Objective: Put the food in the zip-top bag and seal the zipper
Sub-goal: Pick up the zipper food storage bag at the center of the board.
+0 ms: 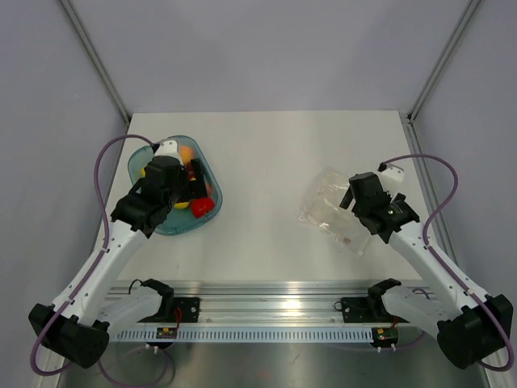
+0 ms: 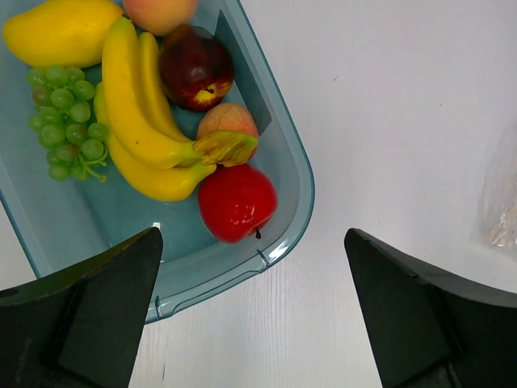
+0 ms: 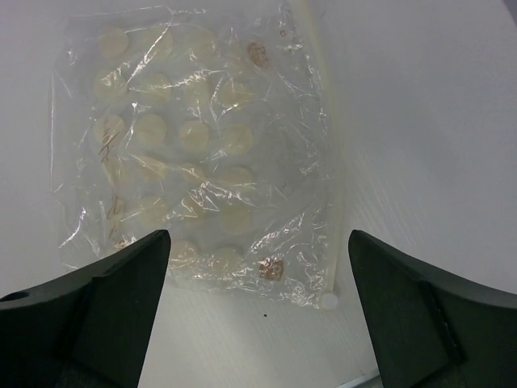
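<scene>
Near the far left corner of the bench (image 1: 266,153), a teal translucent tray (image 2: 292,174) holds all the toy fruit. A yellow banana bunch (image 2: 129,105) lies across its middle, with green grapes (image 2: 69,113) touching one side of it and a yellow lemon (image 2: 60,32) beyond the grapes. On the other side of the bananas sit a dark red plum (image 2: 194,69), a peach (image 2: 226,121) partly behind the bunch's stem end, and a red apple (image 2: 237,202) close to the tray's rim. The left tool (image 2: 250,246) hangs over that rim by the apple, its jaws spread wide and holding nothing.

Close to the right edge of the bench, well apart from the tray, the clear zip-top bag (image 3: 194,153) lies flat and crinkled, with no fruit in it. Its zipper (image 3: 325,202) shows as a pale strip along one edge; whether it is pressed shut is unclear. The right tool (image 3: 258,242) hovers above the bag, jaws wide apart and empty.
</scene>
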{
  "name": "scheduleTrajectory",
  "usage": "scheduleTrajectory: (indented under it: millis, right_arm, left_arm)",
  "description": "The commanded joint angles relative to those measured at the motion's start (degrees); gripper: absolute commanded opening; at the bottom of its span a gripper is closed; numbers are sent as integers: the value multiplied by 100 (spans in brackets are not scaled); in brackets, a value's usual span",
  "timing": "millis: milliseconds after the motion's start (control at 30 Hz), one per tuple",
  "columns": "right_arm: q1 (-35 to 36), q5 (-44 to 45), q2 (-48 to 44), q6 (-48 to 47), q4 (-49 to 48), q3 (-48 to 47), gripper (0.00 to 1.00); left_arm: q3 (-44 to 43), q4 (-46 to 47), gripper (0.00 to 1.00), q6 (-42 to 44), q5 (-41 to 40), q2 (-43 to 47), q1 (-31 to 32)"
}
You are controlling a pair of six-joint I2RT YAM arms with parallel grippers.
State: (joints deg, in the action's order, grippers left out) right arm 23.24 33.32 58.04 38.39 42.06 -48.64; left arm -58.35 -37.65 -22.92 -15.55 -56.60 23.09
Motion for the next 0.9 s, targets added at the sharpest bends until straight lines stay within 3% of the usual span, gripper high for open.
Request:
scheduleTrajectory:
  millis: [0,133,300,500,600,733,867]
  right_arm:
    - [-22,-88,-319,81,-303,179,99]
    - [-363,-316,-329,54,-427,355,99]
    - [-1689,-1352,-240,46,-628,504,99]
    - [-2735,-2196,198,107,-796,689,100]
    - [-2939,-2601,374,151,-1137,987,97]
    - [-2975,-2769,708,230,-1595,1304,84]
    - [-2984,-3112,1024,274,-2192,1585,81]
  left_arm:
    - [-72,91,99,-11,52,193,11]
    - [-36,126,99,-64,254,211,2]
    - [25,126,99,-143,509,193,2]
    - [131,188,99,-345,570,193,2]
    - [104,135,99,-301,623,210,2]
    - [192,161,99,-275,650,298,2]
    - [271,161,99,-214,650,360,2]
